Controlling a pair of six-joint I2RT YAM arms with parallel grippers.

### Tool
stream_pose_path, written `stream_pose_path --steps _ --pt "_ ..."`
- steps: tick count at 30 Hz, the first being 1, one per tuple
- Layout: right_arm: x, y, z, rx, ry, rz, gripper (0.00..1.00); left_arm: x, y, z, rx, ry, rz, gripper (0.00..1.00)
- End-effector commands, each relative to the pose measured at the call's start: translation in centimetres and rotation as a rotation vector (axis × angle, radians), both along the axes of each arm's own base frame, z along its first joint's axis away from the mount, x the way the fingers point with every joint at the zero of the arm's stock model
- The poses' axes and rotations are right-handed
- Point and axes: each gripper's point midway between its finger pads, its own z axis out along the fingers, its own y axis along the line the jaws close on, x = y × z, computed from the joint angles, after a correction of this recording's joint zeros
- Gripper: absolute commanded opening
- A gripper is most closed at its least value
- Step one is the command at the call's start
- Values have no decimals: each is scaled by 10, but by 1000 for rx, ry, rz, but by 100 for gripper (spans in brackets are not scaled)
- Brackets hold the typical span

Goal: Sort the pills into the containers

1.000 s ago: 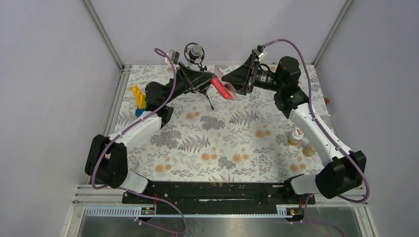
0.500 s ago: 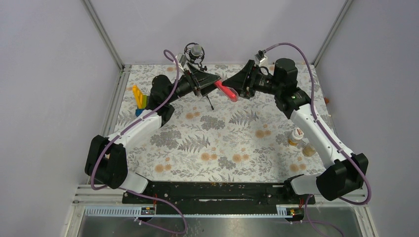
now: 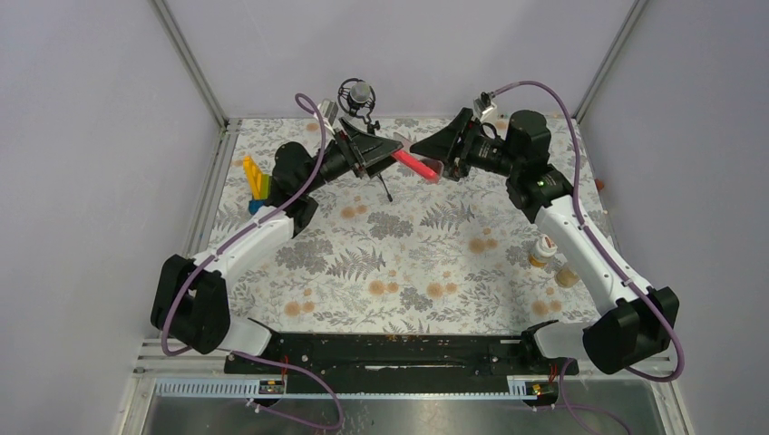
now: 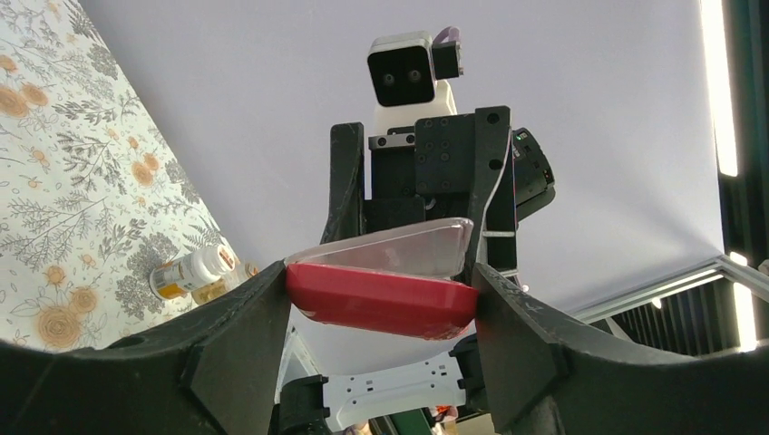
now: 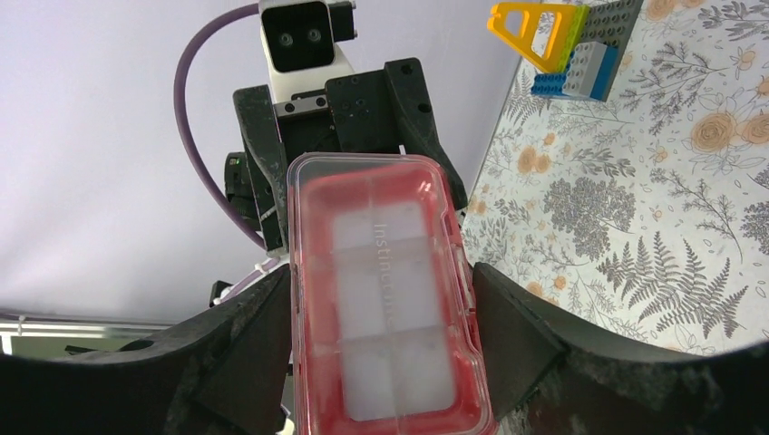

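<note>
A flat pink compartment box with a clear lid hangs in the air over the back of the table, held from both ends. My left gripper is shut on its sides; in the left wrist view the box sits edge-on between the jaws of my left gripper. My right gripper is shut on it too, and the right wrist view shows the box's lid between the jaws of my right gripper. The white-capped bottle and the clear yellowish bottle stand at the right. I cannot make out any pills.
A blue, yellow and grey toy-brick block stands at the left edge of the flowered cloth. A small black stand with a round head rises at the back, close behind my left gripper. Frame posts and walls close in the table.
Both grippers have turned the box together, but only slightly, and from above it still shows nearly edge-on. The grips and the bottles have not changed.
</note>
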Motion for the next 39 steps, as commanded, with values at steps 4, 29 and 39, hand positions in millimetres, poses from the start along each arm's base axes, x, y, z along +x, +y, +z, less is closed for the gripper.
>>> stream_pose_path --steps 4,29,39 --pt "4 -11 34 72 -93 -77 0 -9 10 14 -4 -114 44 0" --pt "-18 -12 -20 -397 -388 76 67 5 6 -12 152 -20 60 0" --pt "-10 -19 -34 -540 -390 43 51 -1 5 -10 177 -50 31 0"
